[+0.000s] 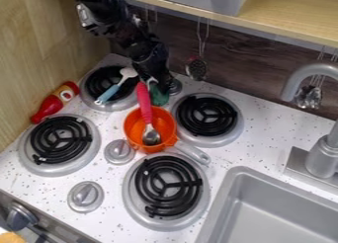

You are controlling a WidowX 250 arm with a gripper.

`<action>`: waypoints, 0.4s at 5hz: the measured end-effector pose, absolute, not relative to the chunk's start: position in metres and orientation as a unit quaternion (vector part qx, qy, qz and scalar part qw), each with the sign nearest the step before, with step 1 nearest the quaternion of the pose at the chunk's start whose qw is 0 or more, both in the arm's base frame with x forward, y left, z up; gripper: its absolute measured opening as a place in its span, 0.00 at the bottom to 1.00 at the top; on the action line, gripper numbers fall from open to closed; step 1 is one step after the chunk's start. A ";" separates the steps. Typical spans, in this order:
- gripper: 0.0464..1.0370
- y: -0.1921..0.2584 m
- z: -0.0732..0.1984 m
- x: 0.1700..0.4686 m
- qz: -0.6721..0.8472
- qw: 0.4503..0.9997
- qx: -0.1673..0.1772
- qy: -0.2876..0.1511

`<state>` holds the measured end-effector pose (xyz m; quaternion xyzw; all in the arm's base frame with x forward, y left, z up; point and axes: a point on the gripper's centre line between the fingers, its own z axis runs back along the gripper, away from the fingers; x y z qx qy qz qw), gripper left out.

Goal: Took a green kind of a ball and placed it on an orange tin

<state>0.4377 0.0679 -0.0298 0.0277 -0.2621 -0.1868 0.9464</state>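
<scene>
The black gripper [157, 84] hangs down at the back of the stove, behind the orange tin. Right at its lower end is the green ball-like thing [159, 97], partly hidden by the gripper and by a red handle; whether it is held cannot be told. In front of it stands the orange tin [167, 119], a pot-like vessel with a grey handle pointing to the lower right. A spoon [151, 135] with a red handle leans in the tin, its metal bowl down inside.
Black burners surround the tin. A blue-handled spatula [109, 93] lies across the back left burner, and a red bottle [54, 102] lies by the wooden wall. Knobs [119, 151] sit at the left. The sink [277, 212] and faucet [322, 155] are at the right; utensils [196, 67] hang behind.
</scene>
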 end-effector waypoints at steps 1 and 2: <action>0.96 0.069 -0.033 0.442 -0.200 0.948 0.023 -0.248; 0.92 0.069 -0.034 0.443 -0.198 0.949 0.018 -0.245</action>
